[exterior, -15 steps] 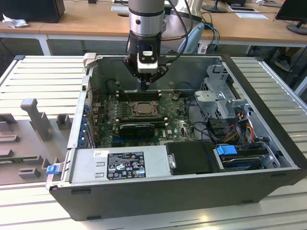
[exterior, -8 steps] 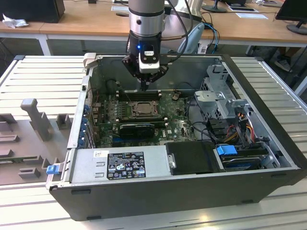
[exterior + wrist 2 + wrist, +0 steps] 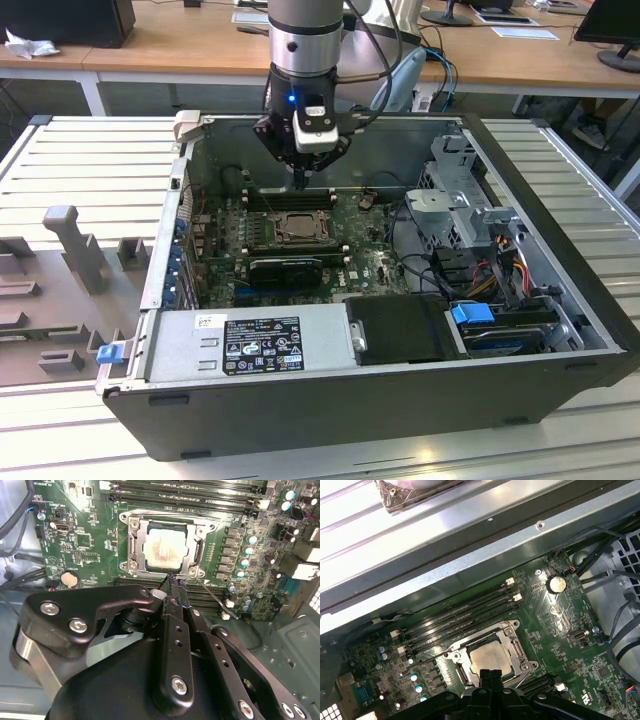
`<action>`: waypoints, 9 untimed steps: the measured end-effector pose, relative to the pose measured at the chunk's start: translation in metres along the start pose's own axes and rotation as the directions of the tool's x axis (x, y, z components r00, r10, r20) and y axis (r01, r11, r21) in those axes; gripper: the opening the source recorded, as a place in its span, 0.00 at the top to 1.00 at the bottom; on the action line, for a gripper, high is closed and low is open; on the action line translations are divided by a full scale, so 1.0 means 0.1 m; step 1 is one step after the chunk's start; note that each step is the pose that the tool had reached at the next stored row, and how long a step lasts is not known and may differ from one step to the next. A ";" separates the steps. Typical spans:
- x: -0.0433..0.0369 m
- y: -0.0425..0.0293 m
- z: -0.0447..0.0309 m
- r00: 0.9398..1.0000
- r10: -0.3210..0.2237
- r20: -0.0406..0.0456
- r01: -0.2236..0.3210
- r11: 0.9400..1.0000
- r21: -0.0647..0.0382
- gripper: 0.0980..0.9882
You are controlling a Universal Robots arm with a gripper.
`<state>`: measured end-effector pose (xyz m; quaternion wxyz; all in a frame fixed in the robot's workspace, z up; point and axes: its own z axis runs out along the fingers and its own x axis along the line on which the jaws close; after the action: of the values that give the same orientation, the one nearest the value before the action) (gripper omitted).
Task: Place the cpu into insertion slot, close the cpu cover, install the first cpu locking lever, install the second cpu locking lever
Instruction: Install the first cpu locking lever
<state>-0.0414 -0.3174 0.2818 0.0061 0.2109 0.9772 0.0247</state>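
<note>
In the second wrist view we've got the cpu sitting flat in its socket, with the cpu cover down around it. The gripper has its fingers pinched narrow with nothing visible between them. The tips are in the air well above the socket, with a locking lever angling outward.

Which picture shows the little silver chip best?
The second wrist view: the cpu shows big and whole, nothing blocking it. In the first wrist view the end effector hides its edge; in the exterior view it looks tiny.
</note>
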 end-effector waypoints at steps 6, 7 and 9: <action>0.000 0.000 0.000 0.999 -0.045 -0.002 0.045 0.999 0.000 0.99; 0.000 0.000 0.000 0.999 -0.054 -0.003 0.054 0.999 0.000 0.99; 0.000 0.000 0.000 0.997 -0.071 -0.004 0.071 0.997 0.000 0.99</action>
<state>-0.0413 -0.3174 0.2817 0.0052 0.1760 0.9841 0.0250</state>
